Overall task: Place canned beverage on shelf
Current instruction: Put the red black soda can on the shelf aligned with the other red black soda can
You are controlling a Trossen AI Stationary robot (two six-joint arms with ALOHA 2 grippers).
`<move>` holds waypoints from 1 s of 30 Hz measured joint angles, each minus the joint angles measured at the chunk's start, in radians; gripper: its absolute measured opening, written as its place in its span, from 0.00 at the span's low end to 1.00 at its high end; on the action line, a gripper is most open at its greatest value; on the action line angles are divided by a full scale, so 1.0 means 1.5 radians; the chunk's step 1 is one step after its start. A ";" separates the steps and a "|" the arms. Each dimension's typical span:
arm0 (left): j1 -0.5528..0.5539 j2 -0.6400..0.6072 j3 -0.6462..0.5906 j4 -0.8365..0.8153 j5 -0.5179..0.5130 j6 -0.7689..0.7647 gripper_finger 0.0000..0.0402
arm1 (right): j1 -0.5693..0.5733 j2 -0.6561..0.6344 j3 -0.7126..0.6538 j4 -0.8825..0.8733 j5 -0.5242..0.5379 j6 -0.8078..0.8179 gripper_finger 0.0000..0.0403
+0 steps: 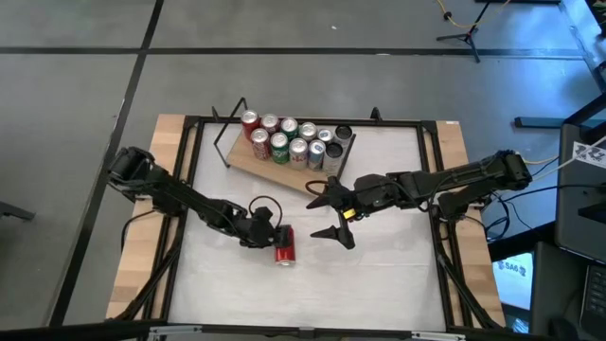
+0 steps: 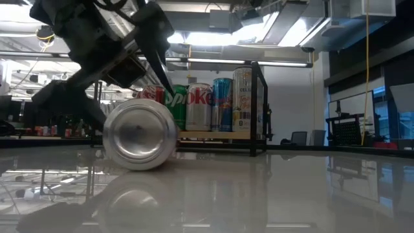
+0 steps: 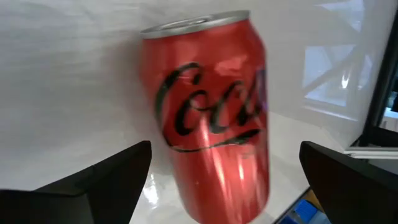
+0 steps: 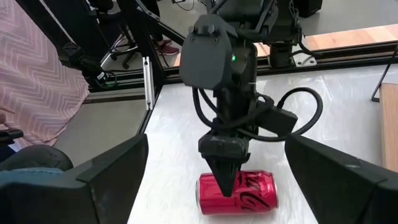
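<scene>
High view: a red can [image 1: 285,245] lies on its side on the white tabletop [image 1: 379,275], well apart from the shelf [image 1: 248,159], which sits toward the far edge and carries a cluster of upright cans [image 1: 294,140]; the left gripper [image 1: 281,234] sits over the can's shelf-side end with its fingers spread to either side, and the right gripper [image 1: 333,209] hovers between the red can and the shelf, off to the can's right, its two fingers wide apart and holding nothing. Low view: the fallen can [image 2: 140,134] shows its silver end, resting on the glossy table in front of the shelf [image 2: 213,135], where several cans [image 2: 213,104] stand upright behind it; dark parts of the left arm [image 2: 97,39] reach down to the can from above. Left wrist view: the red can [image 3: 211,118] fills the space between the two dark fingers [image 3: 106,180], which stand apart, clear of its sides. Right wrist view: the left gripper [image 4: 225,180] points down onto the red can [image 4: 237,194], and the right arm's own fingers [image 4: 106,174] stand wide, well apart from the can; a person's pink patterned sleeve [image 4: 37,81] shows beyond the table's edge
</scene>
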 joint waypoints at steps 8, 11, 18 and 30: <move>0.003 0.026 0.000 0.018 -0.013 -0.020 1.00 | 0.000 0.000 0.000 0.001 0.000 0.000 0.92; 0.005 0.026 0.000 0.017 -0.020 -0.018 1.00 | 0.000 0.000 0.000 0.000 0.000 0.000 0.92; 0.005 0.026 0.000 0.015 -0.023 -0.020 1.00 | 0.000 0.000 0.000 0.000 0.000 0.000 0.92; 0.011 0.044 0.001 -0.002 -0.040 -0.052 1.00 | 0.000 0.000 0.000 0.000 0.000 0.000 0.92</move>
